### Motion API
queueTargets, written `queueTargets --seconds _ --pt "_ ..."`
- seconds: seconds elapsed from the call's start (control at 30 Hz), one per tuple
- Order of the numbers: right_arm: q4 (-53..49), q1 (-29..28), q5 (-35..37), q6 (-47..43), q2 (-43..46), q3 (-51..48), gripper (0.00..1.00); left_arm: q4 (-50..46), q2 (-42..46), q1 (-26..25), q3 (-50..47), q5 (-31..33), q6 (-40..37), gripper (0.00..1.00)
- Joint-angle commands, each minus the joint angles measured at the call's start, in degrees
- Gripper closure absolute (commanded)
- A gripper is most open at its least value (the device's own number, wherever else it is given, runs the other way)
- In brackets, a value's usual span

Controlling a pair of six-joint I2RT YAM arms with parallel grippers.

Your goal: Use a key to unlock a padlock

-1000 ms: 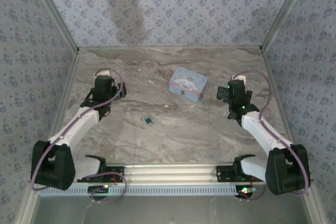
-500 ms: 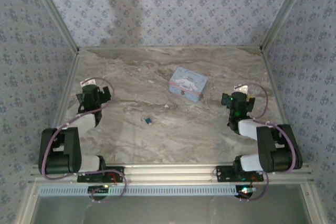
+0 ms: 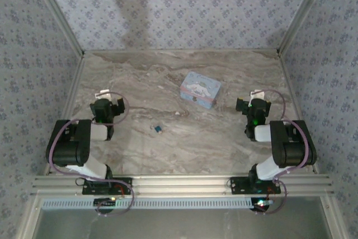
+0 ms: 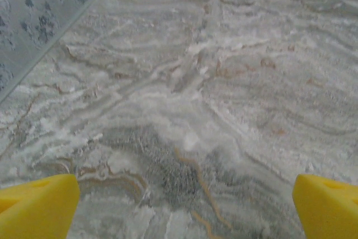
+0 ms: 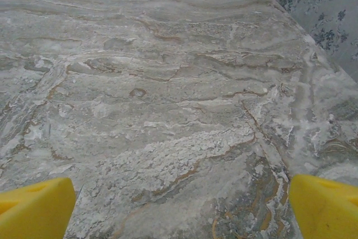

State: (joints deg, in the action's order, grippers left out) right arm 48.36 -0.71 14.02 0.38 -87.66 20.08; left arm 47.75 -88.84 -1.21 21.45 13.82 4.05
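Since both arms have folded back toward 6 o'clock, left fingers [image 4: 39, 205] and right fingers [image 5: 33, 208] stand apart; padlock [image 3: 159, 129] awaits, untouched.

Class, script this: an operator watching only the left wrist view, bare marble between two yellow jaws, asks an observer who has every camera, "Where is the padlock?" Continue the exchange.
Observer: The padlock lies on the marble table, right of the left arm and its jaws, a little nearer the bases.
Operator: Anything near it?
Observer: A light-blue tin box sits apart from it, farther back and to the right.
Operator: And the right arm?
Observer: The right arm has its jaws wide open over bare marble, holding nothing.
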Motion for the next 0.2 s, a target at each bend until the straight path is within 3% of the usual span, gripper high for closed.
queueTargets --seconds 0.0,0.17 --pt "0.9 0.7 -1.5 0.1 0.1 1.2 0.0 2.4 0.7 -0.2 0.7 1.5 -0.9 0.02" --pt "1.4 0.7 -1.7 0.1 0.3 0.9 0.0 2.1 0.8 -0.3 0.8 1.5 -0.9 0.02"
